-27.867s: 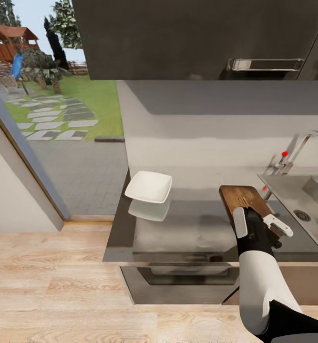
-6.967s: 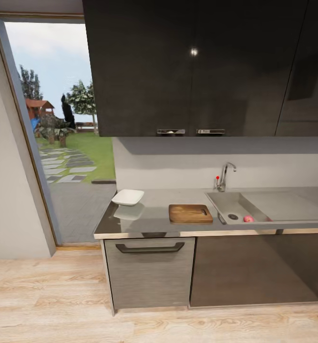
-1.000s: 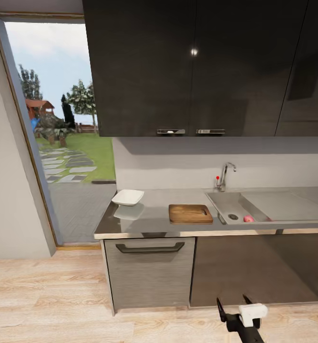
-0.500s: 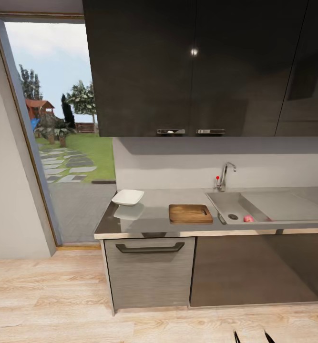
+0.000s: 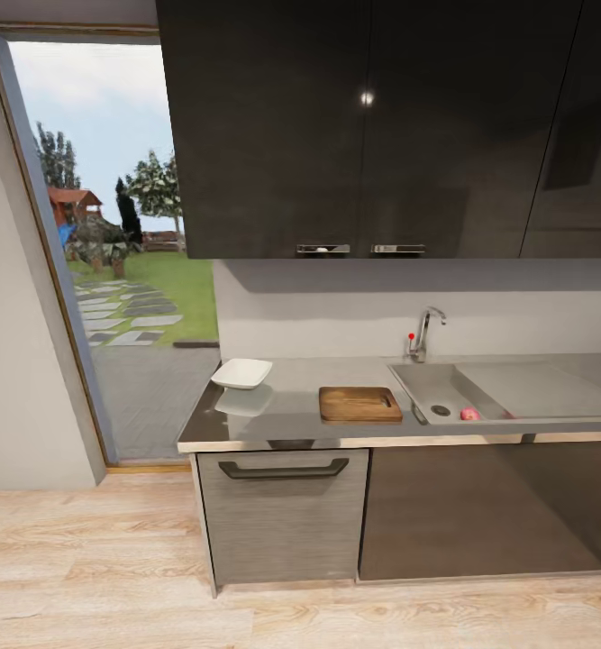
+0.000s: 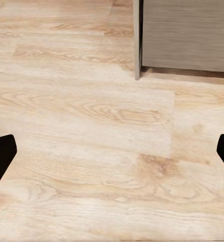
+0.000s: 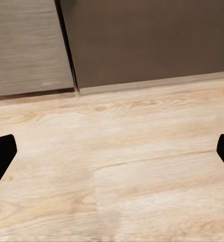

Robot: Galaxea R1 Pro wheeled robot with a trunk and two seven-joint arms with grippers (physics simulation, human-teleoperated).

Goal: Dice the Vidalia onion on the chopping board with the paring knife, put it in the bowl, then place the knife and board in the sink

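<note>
A kitchen seen from the robot's head: the grey bench (image 5: 291,410) runs beneath dark wall cupboards (image 5: 363,126), with an open doorway to a garden (image 5: 129,270) at the left. The wooden chopping board (image 5: 359,404) lies flat on the bench, just beside the sink (image 5: 426,386), its handle slot toward the sink. The white bowl (image 5: 241,372) sits well apart from the board, near the bench's doorway end. A small pinkish onion (image 5: 468,414) rests in the sink basin, near the drain, below the tap (image 5: 423,332). The paring knife cannot be made out at this distance. Both arms hang low over the pale wood floor (image 5: 93,577): the left hand (image 6: 112,154) is released, its dark fingertips (image 6: 1,156) wide apart above bare planks near a cabinet corner (image 6: 138,45); the right hand (image 7: 112,154) is likewise released, its fingertips (image 7: 1,154) spread, facing the foot of the dark lower cabinets (image 7: 142,40).
</note>
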